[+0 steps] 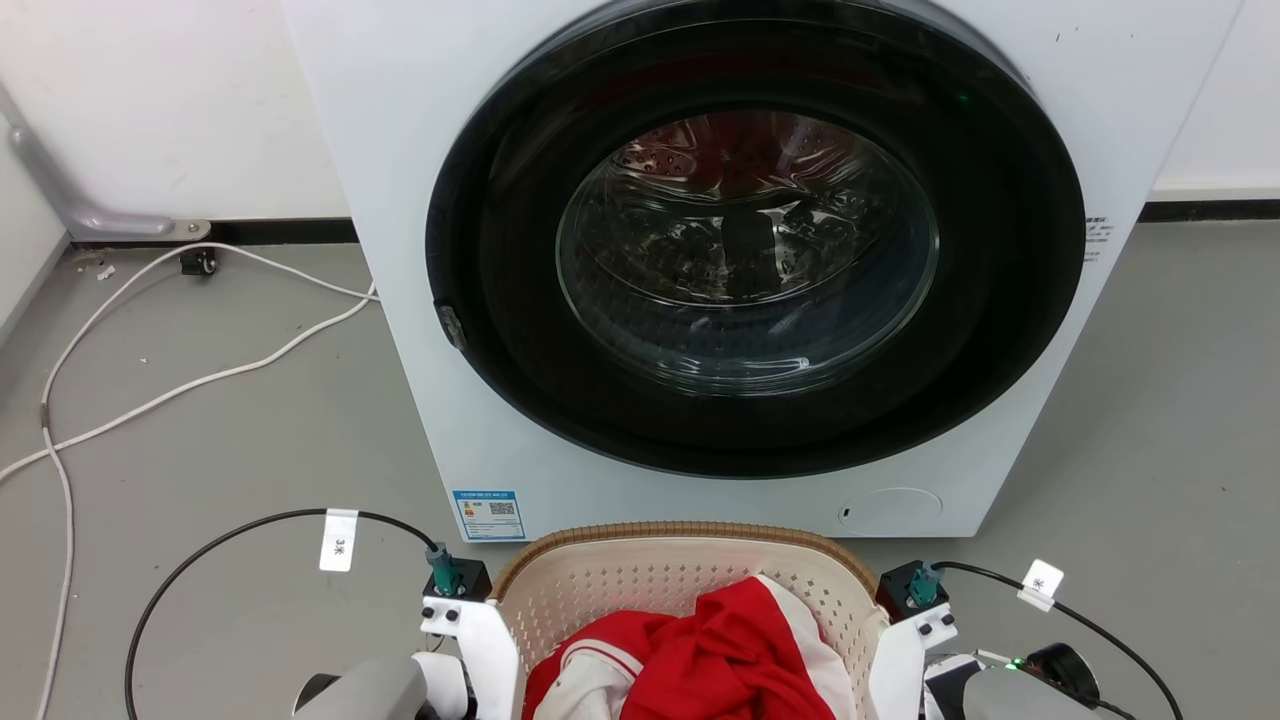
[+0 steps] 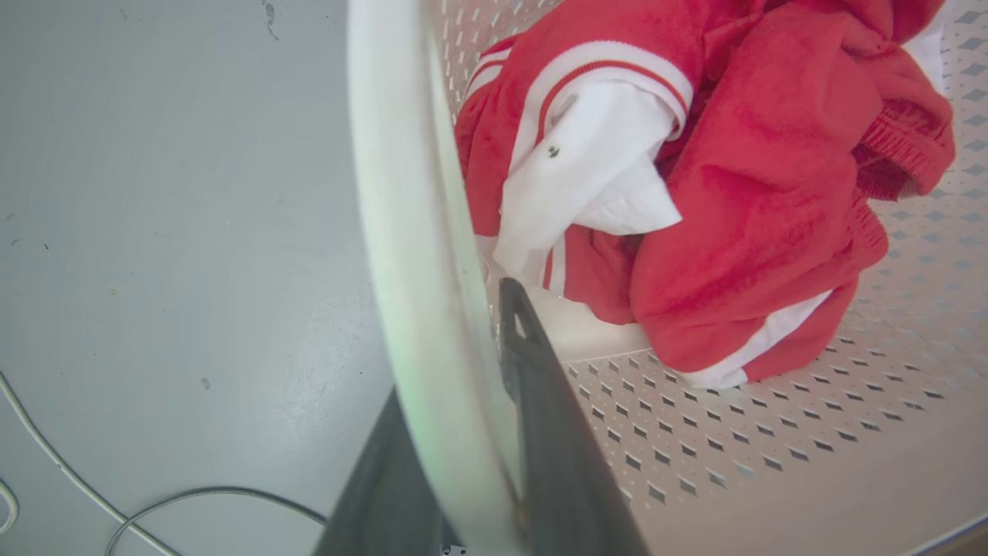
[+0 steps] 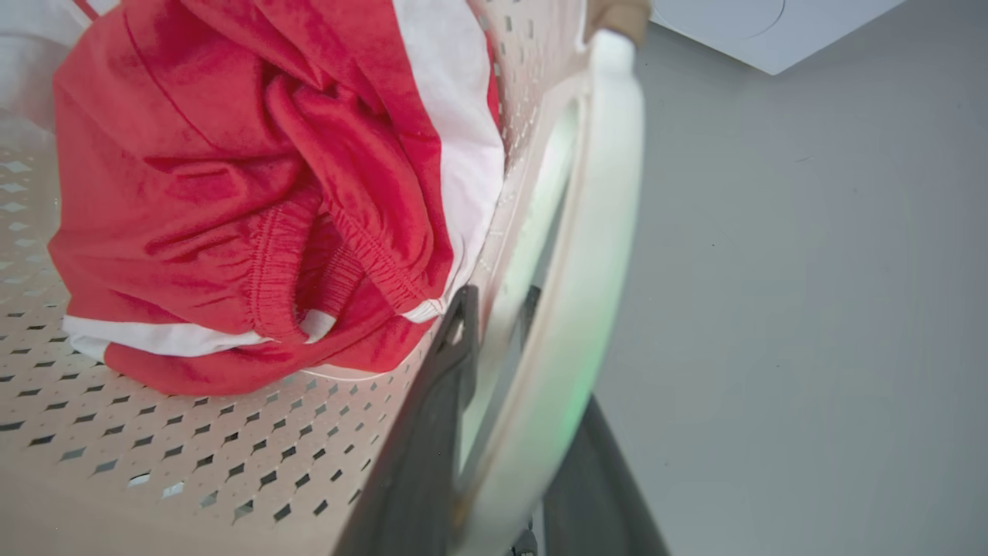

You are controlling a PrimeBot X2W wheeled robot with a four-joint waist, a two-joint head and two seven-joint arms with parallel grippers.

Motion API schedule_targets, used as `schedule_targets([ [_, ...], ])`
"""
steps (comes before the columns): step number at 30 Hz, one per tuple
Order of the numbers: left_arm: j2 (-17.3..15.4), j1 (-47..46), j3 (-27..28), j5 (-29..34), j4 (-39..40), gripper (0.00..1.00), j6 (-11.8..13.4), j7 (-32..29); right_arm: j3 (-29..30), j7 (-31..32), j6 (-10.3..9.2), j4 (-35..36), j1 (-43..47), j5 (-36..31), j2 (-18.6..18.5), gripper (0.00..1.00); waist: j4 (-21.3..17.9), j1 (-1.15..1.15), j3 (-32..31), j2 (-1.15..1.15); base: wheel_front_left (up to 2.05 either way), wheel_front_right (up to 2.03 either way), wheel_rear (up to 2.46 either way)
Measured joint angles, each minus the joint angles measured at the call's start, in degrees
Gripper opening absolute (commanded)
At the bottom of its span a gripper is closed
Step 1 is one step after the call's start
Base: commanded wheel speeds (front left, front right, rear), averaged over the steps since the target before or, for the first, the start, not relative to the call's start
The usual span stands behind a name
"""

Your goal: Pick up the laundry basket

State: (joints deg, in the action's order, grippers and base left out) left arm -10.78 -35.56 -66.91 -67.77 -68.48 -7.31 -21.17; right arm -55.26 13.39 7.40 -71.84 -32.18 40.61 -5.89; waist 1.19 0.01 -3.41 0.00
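- Gripping step: your left claw (image 2: 455,347) clamps the nine-o'clock handle (image 2: 401,193) of the laundry basket (image 1: 660,575), your right claw (image 3: 498,297) the three-o'clock handle (image 3: 602,193).
- Next, raise both evenly, keeping it level.

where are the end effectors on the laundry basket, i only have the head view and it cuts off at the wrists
Observer: The left end effector straddles the white left handle of the laundry basket, with one finger inside the basket and one outside.
Operator: and the right one
Observer: The right end effector straddles the right handle the same way, closed against it.
Operator: any cloth in the way
Observer: On the right, the red and white garment reaches up to the inner finger. I cannot tell if it is pinched.
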Motion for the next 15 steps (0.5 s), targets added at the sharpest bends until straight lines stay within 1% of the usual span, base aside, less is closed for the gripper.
schedule_targets([
  [15, -0.05, -0.25, -1.24, -1.22, -0.33, 0.0, -0.01, 0.19, -2.96, -0.08, 0.0, -0.29, -0.4, 3.19, -0.05, 0.0, -0.08, 0.0, 0.17, 0.0, 0.0, 0.0, 0.0],
])
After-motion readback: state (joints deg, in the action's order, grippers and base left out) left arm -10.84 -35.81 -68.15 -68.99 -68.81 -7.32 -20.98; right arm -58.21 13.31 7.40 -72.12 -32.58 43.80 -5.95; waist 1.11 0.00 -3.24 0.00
